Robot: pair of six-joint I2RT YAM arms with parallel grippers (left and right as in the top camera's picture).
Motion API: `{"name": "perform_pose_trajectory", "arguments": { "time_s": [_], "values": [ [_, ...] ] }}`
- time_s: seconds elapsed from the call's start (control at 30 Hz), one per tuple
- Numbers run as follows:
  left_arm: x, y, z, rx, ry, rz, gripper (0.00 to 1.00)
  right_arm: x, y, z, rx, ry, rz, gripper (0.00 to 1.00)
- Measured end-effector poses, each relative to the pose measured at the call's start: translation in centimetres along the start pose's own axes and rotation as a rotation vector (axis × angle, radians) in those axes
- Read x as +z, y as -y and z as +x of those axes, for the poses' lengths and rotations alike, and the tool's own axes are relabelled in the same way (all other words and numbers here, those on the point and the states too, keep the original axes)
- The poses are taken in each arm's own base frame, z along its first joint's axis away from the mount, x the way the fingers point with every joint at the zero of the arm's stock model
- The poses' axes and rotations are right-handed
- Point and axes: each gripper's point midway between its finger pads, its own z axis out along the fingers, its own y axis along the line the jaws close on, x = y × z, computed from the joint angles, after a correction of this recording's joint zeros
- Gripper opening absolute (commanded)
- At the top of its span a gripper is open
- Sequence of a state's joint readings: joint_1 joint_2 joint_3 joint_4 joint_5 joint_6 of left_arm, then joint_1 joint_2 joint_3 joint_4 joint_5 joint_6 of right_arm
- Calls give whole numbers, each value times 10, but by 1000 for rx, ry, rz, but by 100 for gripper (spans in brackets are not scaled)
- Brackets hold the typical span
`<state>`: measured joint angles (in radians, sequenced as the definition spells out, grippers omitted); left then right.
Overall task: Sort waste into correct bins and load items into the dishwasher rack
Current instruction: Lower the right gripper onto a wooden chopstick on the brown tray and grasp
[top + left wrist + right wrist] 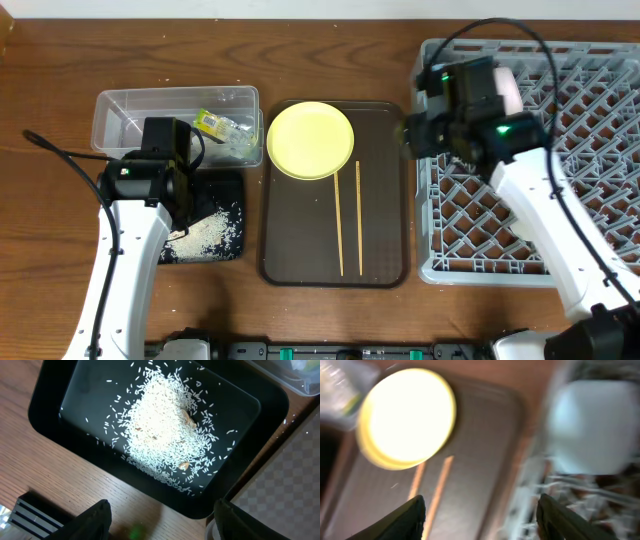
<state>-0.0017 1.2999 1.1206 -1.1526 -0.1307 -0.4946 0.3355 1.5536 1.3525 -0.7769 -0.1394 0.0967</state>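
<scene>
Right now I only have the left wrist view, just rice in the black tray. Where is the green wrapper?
Observer: The wrapper lies in the clear tub, on the far side of your black tray.
Operator: What is on the serving tray?
Observer: The yellow plate and two chopsticks, lying side by side on the brown tray.
Operator: And the right arm?
Observer: The right gripper hangs open and empty over the left edge of the rack.

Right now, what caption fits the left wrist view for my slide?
Open left claw hangs near a black tray holding a heap of rice, on a wooden table.
</scene>
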Motion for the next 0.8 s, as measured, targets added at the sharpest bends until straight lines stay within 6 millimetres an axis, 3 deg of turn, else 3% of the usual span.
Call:
{"name": "perform_pose_trajectory", "arguments": {
  "time_s": [0.17,0.33,0.63,0.8],
  "values": [
    [0,0,0,0,0,0,69,9,-46,26,-34,-83,-68,68],
    [0,0,0,0,0,0,69,33,-73,64,-23,-197,-64,63],
    [0,0,0,0,0,0,69,93,-89,146,38,-455,54,58],
    [0,0,0,0,0,0,69,112,-90,172,74,-523,128,56]
  ]
}}
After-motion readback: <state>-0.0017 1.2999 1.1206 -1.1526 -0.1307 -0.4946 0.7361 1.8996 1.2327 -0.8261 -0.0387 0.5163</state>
